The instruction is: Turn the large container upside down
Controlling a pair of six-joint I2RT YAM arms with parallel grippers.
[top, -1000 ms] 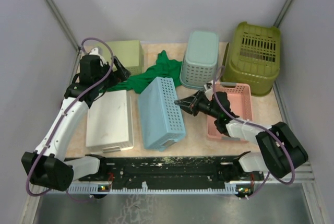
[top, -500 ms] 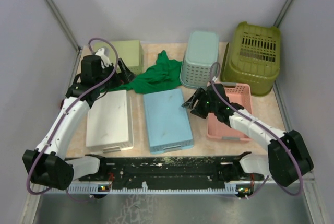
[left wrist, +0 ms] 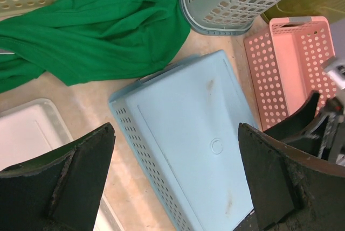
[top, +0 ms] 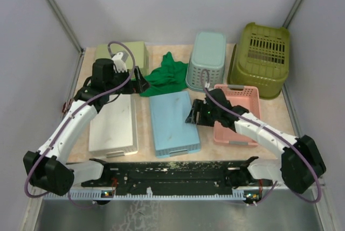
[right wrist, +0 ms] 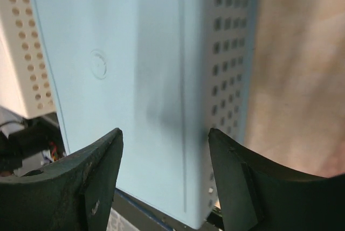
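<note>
Beige table [top: 272, 107] carries six containers and a cloth. Largest is the large container [top: 261, 61], a deep olive-green plastic tub with rounded corners, standing in the table's far right corner. Its slotted bottom faces up and its wider rim lies against the table, so its inside is hidden.

Light-blue perforated basket [top: 173, 120] lies bottom up at the middle of the near edge. Its smooth base shows a small moulded circle and its side walls carry rows of round holes.

White tray [top: 112, 123] lies just left of it, toward the near left corner, showing a plain flat face. Pale teal mesh basket [top: 207, 58] stands at the far edge, just left of the olive tub, with its closed base uppermost. Pink perforated basket [top: 247, 100] sits mouth up between the tub and the near edge, with nothing in it. Light-green container [top: 137, 53] occupies the far left corner; its contents cannot be told.

Green cloth [top: 164, 77] lies crumpled on the table between the light-green container and the teal basket, in none of them.

Left gripper [left wrist: 176, 128] hangs above the far end of the blue basket, jaws spread wide and empty. Right gripper [right wrist: 164, 134] hovers over that basket's right edge, jaws apart, gripping nothing.
</note>
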